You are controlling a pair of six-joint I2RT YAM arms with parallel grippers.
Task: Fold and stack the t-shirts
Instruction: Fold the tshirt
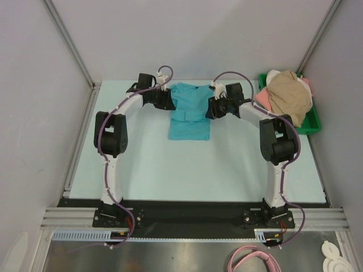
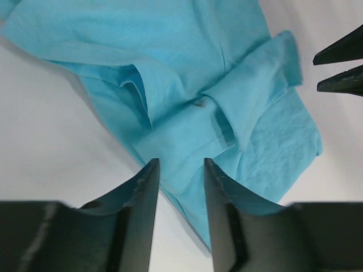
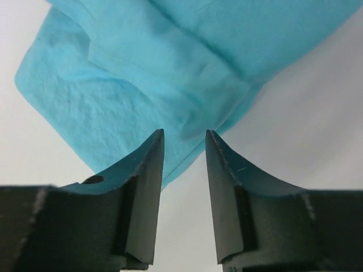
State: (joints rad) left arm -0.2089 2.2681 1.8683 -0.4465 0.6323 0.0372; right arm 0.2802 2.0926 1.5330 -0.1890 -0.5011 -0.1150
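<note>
A teal t-shirt (image 1: 189, 116) lies partly folded on the table's far middle, its sleeves turned inward. My left gripper (image 1: 170, 101) is at its left edge and my right gripper (image 1: 211, 107) at its right edge. In the left wrist view the left gripper (image 2: 181, 161) stands open over the teal cloth (image 2: 187, 85), with a clear gap between its fingers and nothing pinched. The right gripper (image 3: 184, 131) is open too, just off a corner of the shirt (image 3: 159, 62). More t-shirts are heaped at the back right: tan (image 1: 289, 93), pink (image 1: 262, 97) and white (image 1: 275, 73).
A green tray (image 1: 309, 127) at the back right holds the heap of shirts. Grey walls and aluminium posts close in the table on three sides. The right gripper's dark fingertips (image 2: 340, 68) show at the right edge of the left wrist view.
</note>
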